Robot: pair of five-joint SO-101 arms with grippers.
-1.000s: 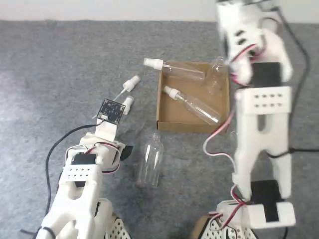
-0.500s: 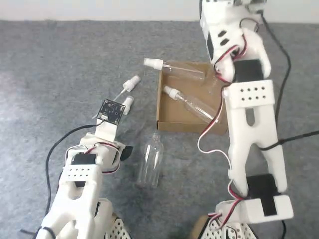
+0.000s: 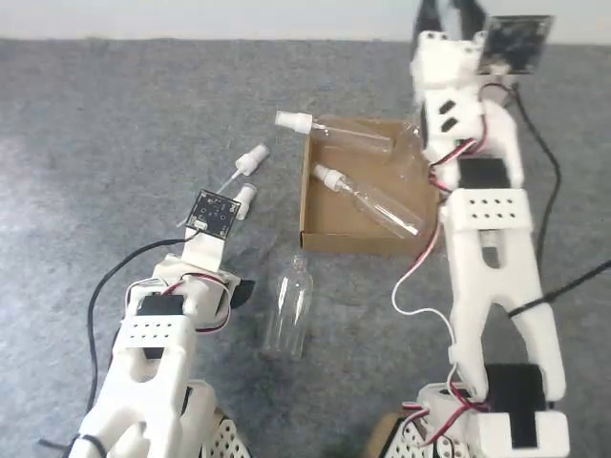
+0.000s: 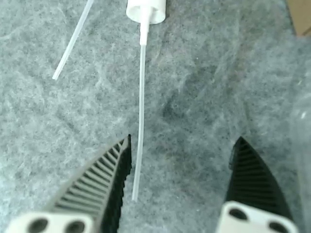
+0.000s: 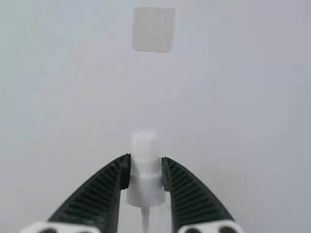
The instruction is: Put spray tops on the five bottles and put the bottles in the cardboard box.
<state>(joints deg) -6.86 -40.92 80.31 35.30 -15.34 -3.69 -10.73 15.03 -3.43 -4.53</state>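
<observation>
Surface: grey felt cloth covers the table, with a pale wall behind its far edge
Right hand: the right gripper is raised over the far edge and faces the wall; its jaws are clamped on the collar of a white spray top, whose thin tube runs back between the fingers
Left hand: the left gripper hangs low over the cloth left of the middle, jaws spread wide and holding nothing; the dip tube of the nearer loose top lies on the cloth between them, close beside one finger and not gripped
Loose tops: the farther loose top lies on the cloth a little nearer the far edge, apart from the box's left wall
Cardboard box: the cardboard box stands open right of the middle, towards the far edge; inside, one capped bottle lies along the far wall with its spray head over the far left corner, and a second capped bottle lies slantwise across the floor
Corner bottle: a third clear bottle sits at the box's far right corner, partly hidden by the right arm; whether it has a top I cannot tell
Bare bottle: an uncapped bottle lies on the cloth just off the box's near wall, neck towards the box
</observation>
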